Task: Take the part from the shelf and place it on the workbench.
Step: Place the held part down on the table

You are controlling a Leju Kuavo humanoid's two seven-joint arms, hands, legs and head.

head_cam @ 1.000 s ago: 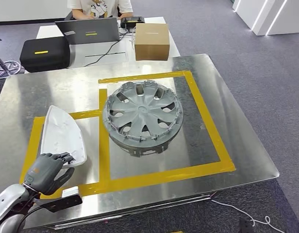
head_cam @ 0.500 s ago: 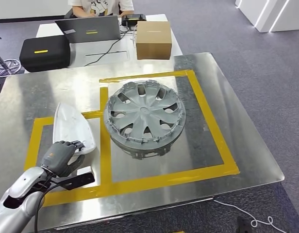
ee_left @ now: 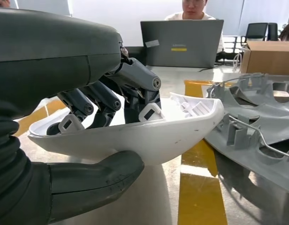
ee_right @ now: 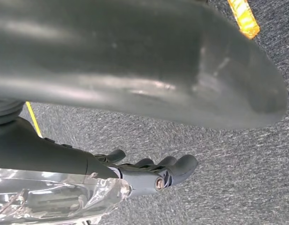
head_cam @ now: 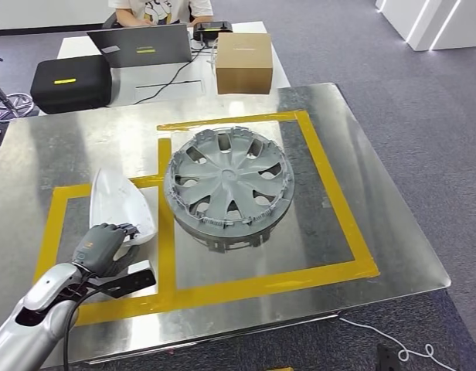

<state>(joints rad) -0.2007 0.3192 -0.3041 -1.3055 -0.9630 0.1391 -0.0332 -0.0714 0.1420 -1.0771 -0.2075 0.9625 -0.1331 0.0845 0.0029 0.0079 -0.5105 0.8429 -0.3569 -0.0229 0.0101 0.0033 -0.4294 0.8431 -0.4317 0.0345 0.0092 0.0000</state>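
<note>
lower the white part (head_cam: 117, 203), pinched by the left hand (head_cam: 99, 247), flat onto the counter (head_cam: 364, 178) inside the yellow tape, clear of the wheel cover (head_cam: 229, 185).

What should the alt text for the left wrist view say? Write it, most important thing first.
The robot's left hand grips a white plastic shell part, fingers inside its hollow and thumb beneath, just above a steel workbench with yellow tape. A grey wheel cover lies beside it; a person sits behind a laptop.
</note>
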